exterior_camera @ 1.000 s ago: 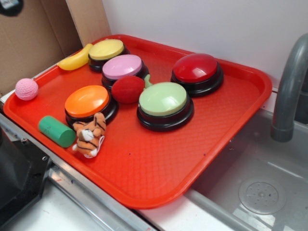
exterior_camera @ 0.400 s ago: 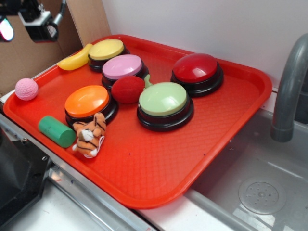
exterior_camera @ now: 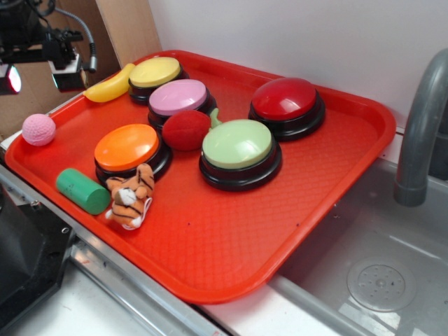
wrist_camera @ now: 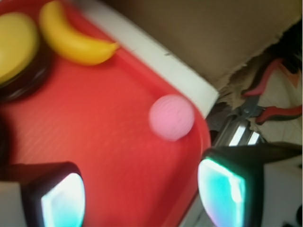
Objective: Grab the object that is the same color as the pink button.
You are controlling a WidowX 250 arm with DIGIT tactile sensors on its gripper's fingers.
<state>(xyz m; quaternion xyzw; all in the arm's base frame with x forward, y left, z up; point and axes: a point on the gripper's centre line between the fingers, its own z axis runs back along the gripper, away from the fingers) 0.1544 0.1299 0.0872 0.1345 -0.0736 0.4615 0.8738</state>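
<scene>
1. The gripper [exterior_camera: 35, 75] hangs at the exterior view's ten o'clock, fingers spread wide, holding nothing.
2. The small pink ball [exterior_camera: 38, 129] sits at nine o'clock on the red tray [exterior_camera: 231, 238], below the gripper, apart from it.
3. The pink button [exterior_camera: 178, 97] stands toward twelve, beside the fuzzy red ball [exterior_camera: 185, 130].

Black end effector [exterior_camera: 38, 70], dark looping cables, white-edged finger pads [wrist_camera: 61, 198] glowing teal, a red-lit pad face

Setting: toy kitchen test rig. Evidence: grey sink basin [exterior_camera: 378, 273] with drain, grey faucet [exterior_camera: 420, 133], cardboard backdrop [exterior_camera: 42, 42], red-handled pliers [wrist_camera: 270, 97].
</scene>
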